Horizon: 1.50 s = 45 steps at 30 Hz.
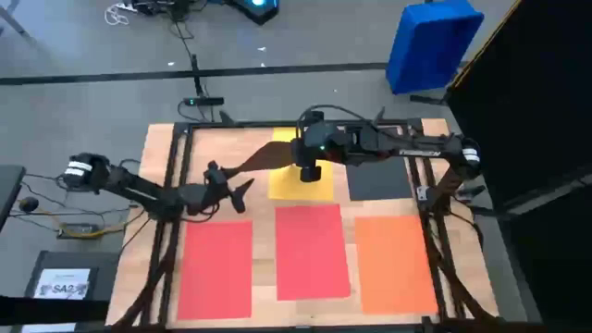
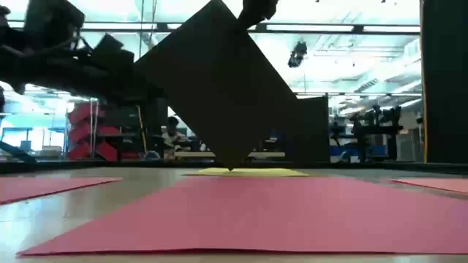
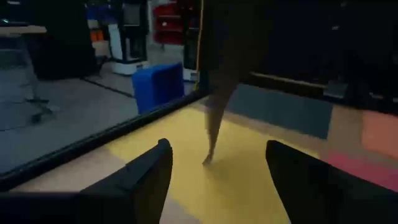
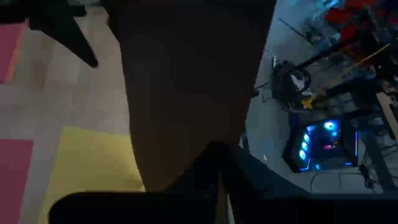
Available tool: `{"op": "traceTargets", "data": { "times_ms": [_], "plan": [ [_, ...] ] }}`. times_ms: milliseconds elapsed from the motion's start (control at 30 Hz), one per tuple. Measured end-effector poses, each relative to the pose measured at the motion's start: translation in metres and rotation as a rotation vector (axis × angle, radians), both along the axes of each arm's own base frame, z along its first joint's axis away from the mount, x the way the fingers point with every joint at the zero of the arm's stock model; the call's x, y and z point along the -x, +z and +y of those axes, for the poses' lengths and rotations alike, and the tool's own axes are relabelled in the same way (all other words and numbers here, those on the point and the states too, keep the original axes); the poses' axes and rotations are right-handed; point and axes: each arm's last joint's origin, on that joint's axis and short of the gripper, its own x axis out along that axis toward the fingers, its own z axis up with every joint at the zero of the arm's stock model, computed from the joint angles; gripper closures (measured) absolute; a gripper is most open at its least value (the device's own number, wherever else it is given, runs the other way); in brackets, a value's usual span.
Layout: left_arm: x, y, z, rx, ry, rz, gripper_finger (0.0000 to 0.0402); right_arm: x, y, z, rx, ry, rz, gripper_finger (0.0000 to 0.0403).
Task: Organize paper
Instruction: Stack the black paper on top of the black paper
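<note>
Paper is what our two arms are sorting, and one dark sheet [image 1: 264, 159] is off the table — it hangs from the right gripper [image 1: 309, 172], which has its fingers closed on the sheet's upper corner above the yellow sheet [image 1: 298, 185] at the far edge. In the low view the dark sheet [image 2: 219, 84] hangs as a tilted diamond, its lowest corner just at the yellow sheet [image 2: 245, 172]; we cannot tell whether it touches.

From the right gripper the sheet runs toward the left side of the table, so its free end lies nearest our left gripper [image 1: 237, 194]. That gripper is moving with its fingers [image 3: 140, 180] part open and empty, near the table's middle, just beyond the far corner of the left red sheet [image 1: 215, 268]. Its wrist view looks straight at the sheet edge-on, the low corner [image 3: 208, 158] sitting between the two fingers but farther off — apart, not within reach of closing.

So we judge that the coming move turns on this: the sheet hangs steeply, its long axis sloping down from the right fingers toward the left arm, and the left fingers face its thin edge.

Flat on the table lie the other sheets: a grey one [image 1: 379, 178] beside the yellow, then a middle red [image 1: 312, 252] and an orange [image 1: 394, 261] along the near edge.
</note>
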Motion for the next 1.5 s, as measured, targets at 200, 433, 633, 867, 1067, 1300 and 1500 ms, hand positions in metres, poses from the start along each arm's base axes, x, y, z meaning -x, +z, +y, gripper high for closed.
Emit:
{"op": "traceTargets", "data": {
  "times_ms": [200, 433, 633, 867, 1067, 1300, 1500],
  "plan": [
    [-0.010, 0.001, 0.015, -0.023, -0.060, -0.104, 0.0161, 0.000, 0.000, 0.000, 0.000, 0.000, -0.003, 0.0403],
    [-0.036, 0.013, 0.019, -0.111, -0.100, -0.138, 0.0202, 0.002, 0.003, 0.000, 0.012, -0.015, -0.014, 0.0403],
    [-0.048, 0.032, 0.020, -0.198, -0.086, -0.203, 0.0307, 0.021, 0.022, 0.005, 0.040, -0.054, -0.048, 0.0403],
    [-0.059, 0.050, 0.020, -0.268, -0.114, -0.260, 0.0396, 0.061, 0.046, 0.013, 0.006, -0.115, -0.065, 0.0403],
    [-0.091, 0.075, 0.020, -0.327, -0.219, -0.214, 0.0401, 0.096, 0.054, 0.019, -0.071, -0.175, -0.031, 0.0403],
    [-0.140, 0.108, 0.033, -0.359, -0.299, -0.067, 0.0402, 0.128, 0.053, 0.018, -0.144, -0.335, 0.012, 0.0403],
    [-0.165, 0.126, 0.056, -0.292, -0.329, -0.026, 0.0402, 0.152, 0.049, 0.018, -0.271, -0.513, 0.021, 0.0403]
  ]
}}
